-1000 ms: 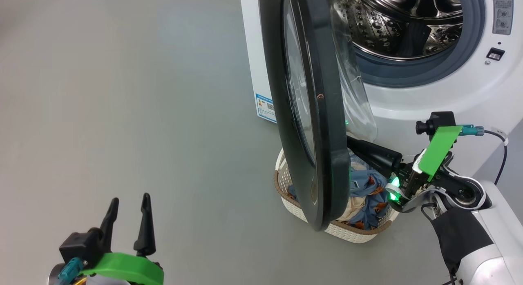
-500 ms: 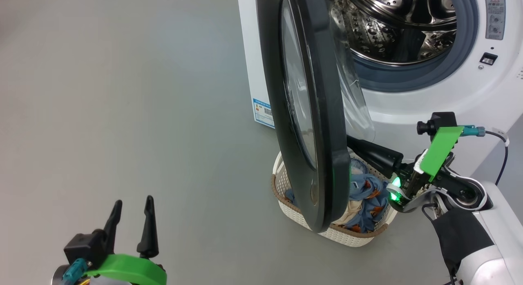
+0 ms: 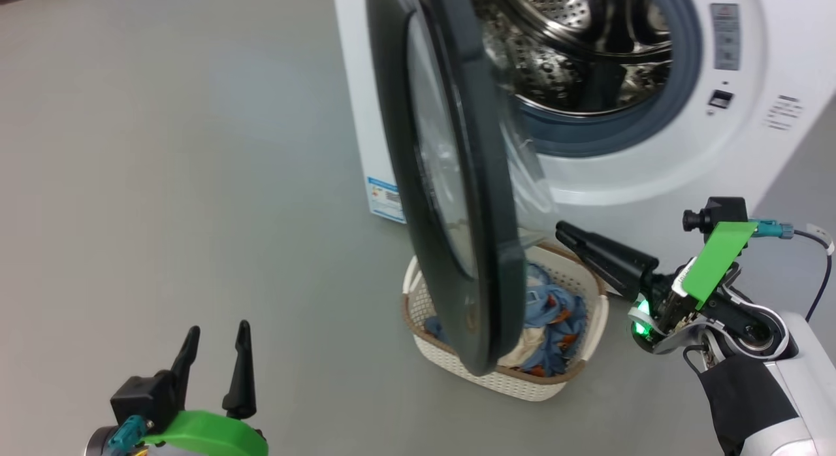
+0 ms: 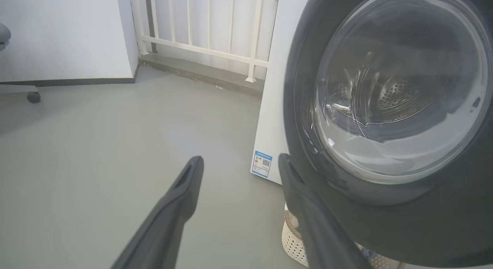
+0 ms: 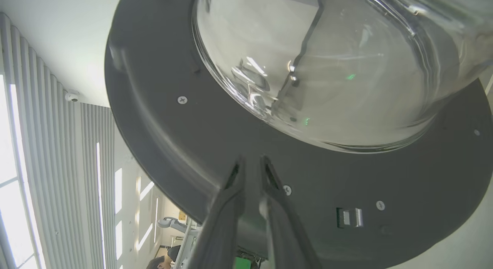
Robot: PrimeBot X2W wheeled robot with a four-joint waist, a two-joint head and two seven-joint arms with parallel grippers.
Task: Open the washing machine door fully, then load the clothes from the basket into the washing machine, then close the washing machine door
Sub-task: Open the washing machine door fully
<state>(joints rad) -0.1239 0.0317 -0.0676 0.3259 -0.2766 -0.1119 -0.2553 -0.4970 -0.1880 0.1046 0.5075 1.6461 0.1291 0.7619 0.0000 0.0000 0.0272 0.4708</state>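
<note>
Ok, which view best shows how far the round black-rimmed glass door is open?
The head view: the round black-rimmed glass door stands edge-on, swung out from the white front-loading washing machine, above the cream perforated basket. The left wrist view gives its outer face; the right wrist view its inner face and glass bowl, close up.

We see the washing machine (image 3: 653,195) white, with a blue label sticker (image 3: 384,198) low on its side, a grey-blue door seal (image 3: 588,141) around its hole-dotted steel drum (image 3: 555,57), and the washing machine door (image 3: 486,201) rimmed glossy black around clear glass. Before the washing machine, the basket (image 3: 516,385) is cream-white and perforated with a brown rim, and the clothes (image 3: 552,315) are light blue with orange-brown patches plus a cream piece. Around the washing machine the floor (image 3: 163,181) is plain grey.
</note>
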